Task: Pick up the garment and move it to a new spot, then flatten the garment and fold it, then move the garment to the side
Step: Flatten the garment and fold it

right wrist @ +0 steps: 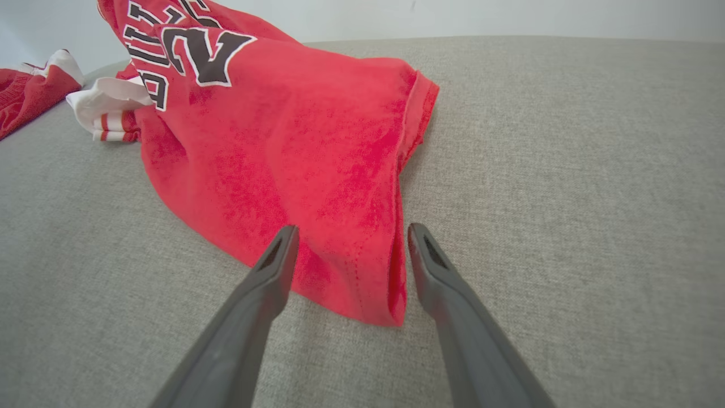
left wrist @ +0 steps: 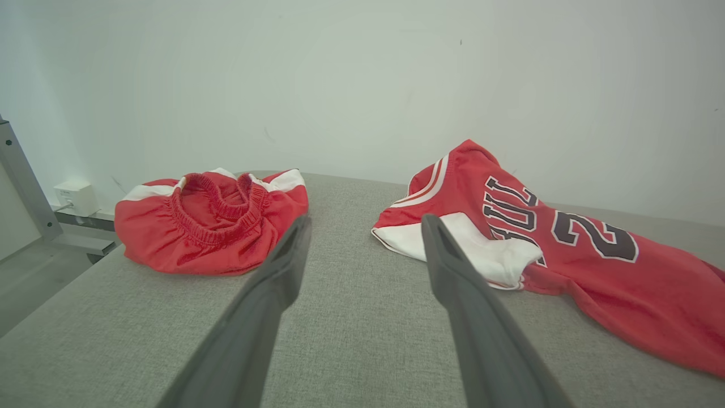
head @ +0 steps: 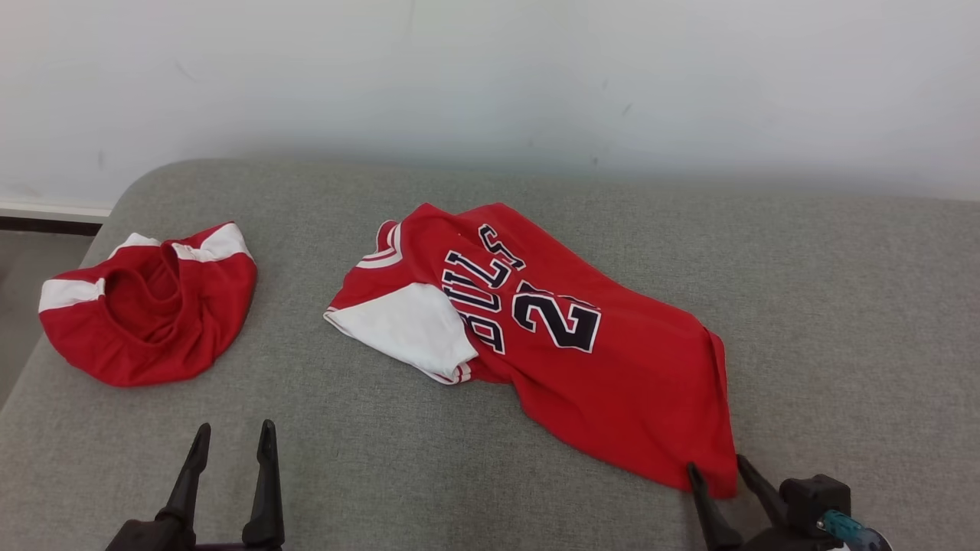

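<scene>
Your left gripper [head: 234, 425] sits at 7 o'clock in the head view, well above the grey cushion [head: 398, 474], its two dark fingers spread apart with nothing between them. At 5 o'clock your right gripper [head: 717, 463] is released too, fingers parted on either side of the lowest hem corner of the red jersey [head: 612, 383]. From the right wrist view that corner lies in the gap between the fingers, and you cannot tell whether either finger touches the cloth.

You'll find the jersey lying crumpled across the middle of the cushion, running from its collar at about 11 o'clock down to the hem at 5 o'clock, dark lettering and number facing up, one white sleeve folded out toward 8 o'clock. Well apart from it, at 9 o'clock near the cushion's edge, lies a bunched pair of red shorts [head: 153, 329] with white trim. A pale wall [head: 490, 76] stands behind at 12 o'clock.
</scene>
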You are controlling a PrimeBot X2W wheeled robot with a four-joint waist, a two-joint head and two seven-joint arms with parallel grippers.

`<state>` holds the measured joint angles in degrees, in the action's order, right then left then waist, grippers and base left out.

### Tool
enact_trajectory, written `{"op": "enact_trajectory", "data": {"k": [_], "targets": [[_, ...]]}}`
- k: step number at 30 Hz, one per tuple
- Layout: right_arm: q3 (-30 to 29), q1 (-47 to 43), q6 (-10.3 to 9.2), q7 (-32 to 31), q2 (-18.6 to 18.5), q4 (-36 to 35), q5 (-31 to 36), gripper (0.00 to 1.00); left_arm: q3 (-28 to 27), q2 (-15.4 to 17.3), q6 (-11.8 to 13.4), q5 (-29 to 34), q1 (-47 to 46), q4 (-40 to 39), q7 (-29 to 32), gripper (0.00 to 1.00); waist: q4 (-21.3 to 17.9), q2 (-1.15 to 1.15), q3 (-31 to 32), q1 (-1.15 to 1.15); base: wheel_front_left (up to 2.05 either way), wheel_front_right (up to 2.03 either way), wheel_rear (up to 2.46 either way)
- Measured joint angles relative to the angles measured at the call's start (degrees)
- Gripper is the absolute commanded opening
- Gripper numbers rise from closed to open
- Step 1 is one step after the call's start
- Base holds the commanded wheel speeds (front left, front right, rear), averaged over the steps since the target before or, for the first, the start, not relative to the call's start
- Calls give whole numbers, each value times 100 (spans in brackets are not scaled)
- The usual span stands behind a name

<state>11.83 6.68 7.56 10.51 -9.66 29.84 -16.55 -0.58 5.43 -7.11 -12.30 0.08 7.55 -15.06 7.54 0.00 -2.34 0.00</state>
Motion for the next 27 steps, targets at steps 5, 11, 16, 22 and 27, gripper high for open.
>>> {"op": "enact_trajectory", "data": {"k": [5,11,16,22,27], "targets": [[294,315,0,102,-42,547,-240,0,-30,-36,-2,21,1,2,0,100,46,0,-32,0,0,0,0],[547,411,0,358,-151,454,-474,0,-103,-75,-16,31,28,36,0,100,-100,0,3,0,0,0,0],[691,121,0,414,-421,-202,-515,0,-132,-124,-29,29,108,59,0,100,-298,0,47,0,0,0,0],[577,-659,0,223,-725,-1343,-808,0,-157,-152,-30,26,109,93,0,100,-539,0,70,0,0,0,0],[248,-1451,0,-363,-825,-2512,-1051,0,-124,-159,-31,11,109,94,1,100,-617,0,76,0,0,0,0]]}}
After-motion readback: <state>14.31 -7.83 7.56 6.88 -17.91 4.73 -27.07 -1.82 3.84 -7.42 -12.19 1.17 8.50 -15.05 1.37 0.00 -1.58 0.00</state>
